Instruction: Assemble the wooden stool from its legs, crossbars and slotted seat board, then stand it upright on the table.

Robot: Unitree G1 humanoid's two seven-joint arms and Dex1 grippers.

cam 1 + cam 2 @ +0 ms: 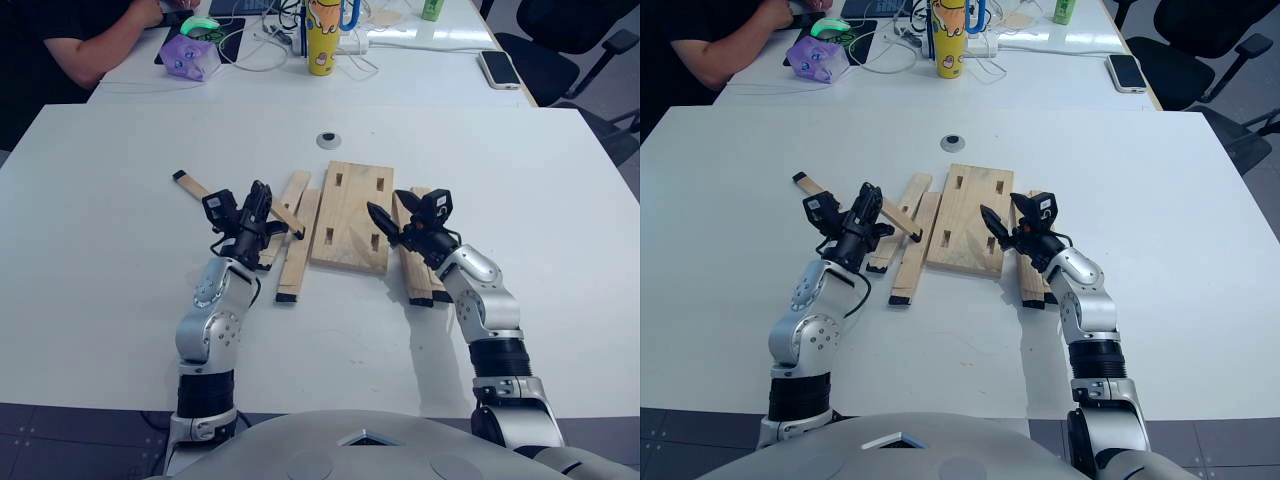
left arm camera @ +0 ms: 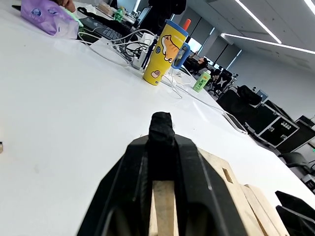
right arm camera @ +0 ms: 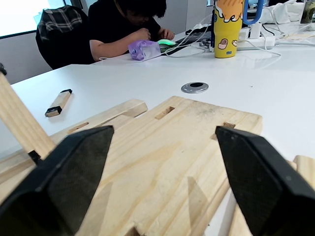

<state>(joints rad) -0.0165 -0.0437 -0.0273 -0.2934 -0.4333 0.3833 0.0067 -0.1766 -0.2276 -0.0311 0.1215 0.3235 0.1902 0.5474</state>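
Here, the crossbar (image 1: 192, 184) in the left gripper (image 1: 262, 208) looks slim, dark-ended.

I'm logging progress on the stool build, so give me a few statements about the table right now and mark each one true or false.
1. The seat board lies flat on the table, slots facing up. True.
2. The left gripper is shut on a wooden bar. True.
3. The right gripper is clamped on a leg. False: it is open, at the seat board's right edge.
4. The stool stands assembled and upright. False: the wooden pieces lie loose beside the seat board.
5. The yellow cup stands next to the seat board. False: it is on the far table.
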